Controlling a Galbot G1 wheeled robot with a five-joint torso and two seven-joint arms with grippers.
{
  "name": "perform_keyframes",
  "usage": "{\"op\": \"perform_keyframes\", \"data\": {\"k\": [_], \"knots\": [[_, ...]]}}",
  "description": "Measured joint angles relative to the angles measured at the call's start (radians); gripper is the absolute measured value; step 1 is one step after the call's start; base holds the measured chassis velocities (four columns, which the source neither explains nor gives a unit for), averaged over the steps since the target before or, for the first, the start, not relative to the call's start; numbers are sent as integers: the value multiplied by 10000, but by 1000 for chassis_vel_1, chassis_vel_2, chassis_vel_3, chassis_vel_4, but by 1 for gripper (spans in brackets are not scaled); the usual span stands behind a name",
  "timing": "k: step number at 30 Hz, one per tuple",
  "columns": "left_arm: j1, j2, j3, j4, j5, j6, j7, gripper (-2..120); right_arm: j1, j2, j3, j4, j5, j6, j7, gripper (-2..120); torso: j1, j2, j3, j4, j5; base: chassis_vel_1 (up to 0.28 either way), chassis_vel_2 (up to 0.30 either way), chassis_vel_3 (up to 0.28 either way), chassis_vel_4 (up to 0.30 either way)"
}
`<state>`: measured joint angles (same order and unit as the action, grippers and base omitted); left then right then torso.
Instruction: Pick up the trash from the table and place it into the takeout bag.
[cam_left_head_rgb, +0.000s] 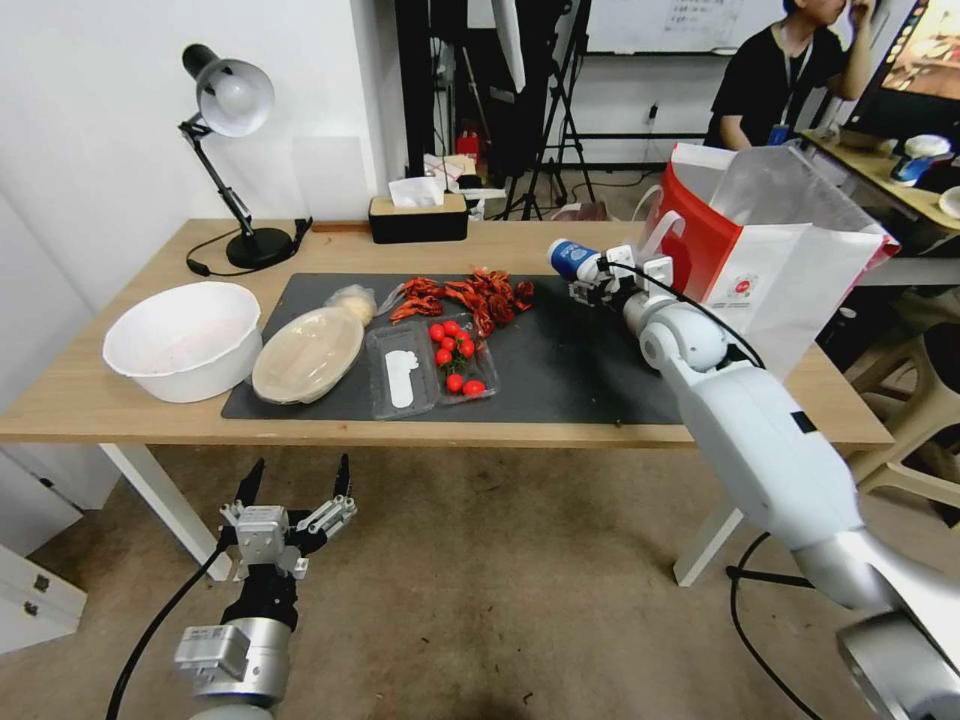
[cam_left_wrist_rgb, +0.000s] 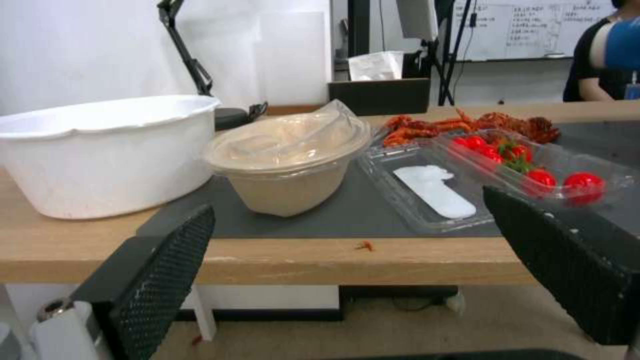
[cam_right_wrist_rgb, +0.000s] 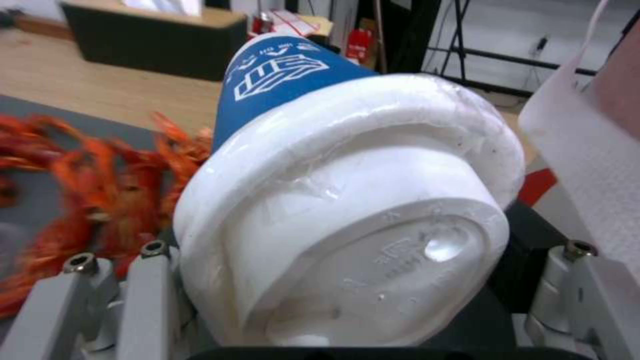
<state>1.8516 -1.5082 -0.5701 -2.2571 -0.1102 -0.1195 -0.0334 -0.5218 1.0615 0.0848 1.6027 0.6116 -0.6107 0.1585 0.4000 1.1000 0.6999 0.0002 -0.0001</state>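
The right hand (cam_left_head_rgb: 597, 272) is clamped on the blue paper cup (cam_left_head_rgb: 573, 258), holding it tipped on its side above the dark mat (cam_left_head_rgb: 570, 370), just beside the takeout bag (cam_left_head_rgb: 770, 260) — its white lid (cam_right_wrist_rgb: 373, 225) faces the wrist camera and hides much of the fingers. The left hand (cam_left_head_rgb: 296, 492) waits just in front of the table's near edge with its fingers spread wide, holding nothing. On the mat lie the beige oval container (cam_left_head_rgb: 306, 354) and, touching its far side, a pale wrapped wad (cam_left_head_rgb: 352, 300) — too small to make out.
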Motion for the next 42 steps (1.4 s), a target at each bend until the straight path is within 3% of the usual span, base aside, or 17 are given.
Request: {"op": "perform_keyframes", "data": {"k": [10,14,17,22,25,29,38,40,42], "knots": [[-7,-108,168,116,130,-153,-2,100,-1692,-1755,1274,3691,1359,-472,160,68,-2,0,-1,-3,0,0,0,0,0],[-22,-97,179,120,140,-156,-2,100,-1858,-2118,1524,4218,1624,-470,193,68,-1,0,0,-4,3,0,0,0,0],[-37,-93,195,110,160,-157,-2,100,-1708,-2863,1972,5109,2644,-514,664,68,-2,0,-1,-2,1,0,0,0,0],[-1,-72,186,62,159,-160,-2,100,-1207,-3164,2136,5210,2610,-464,1461,68,-1,0,0,-1,2,0,0,0,0],[17,-63,170,55,158,-188,-4,100,-353,-3378,2120,4912,3197,-737,3659,68,-1,0,0,-1,1,0,0,0,0],[14,-67,200,54,158,-195,-4,100,301,-3545,2114,4167,3832,-906,4674,68,0,-1,1,-1,2,0,0,0,0],[-25,-91,234,156,157,-233,23,100,744,-3714,2241,2458,3930,-1166,4203,69,0,-2,2,-1,2,0,0,0,0],[-26,-99,240,174,156,-255,35,100,603,-3619,2203,2056,3407,-1058,3868,80,0,-2,2,-2,4,0,0,0,0],[-24,-100,239,174,153,-260,37,100,573,-3598,2199,2009,3328,-1028,3834,82,1,-2,2,-2,5,0,0,0,0]]}}
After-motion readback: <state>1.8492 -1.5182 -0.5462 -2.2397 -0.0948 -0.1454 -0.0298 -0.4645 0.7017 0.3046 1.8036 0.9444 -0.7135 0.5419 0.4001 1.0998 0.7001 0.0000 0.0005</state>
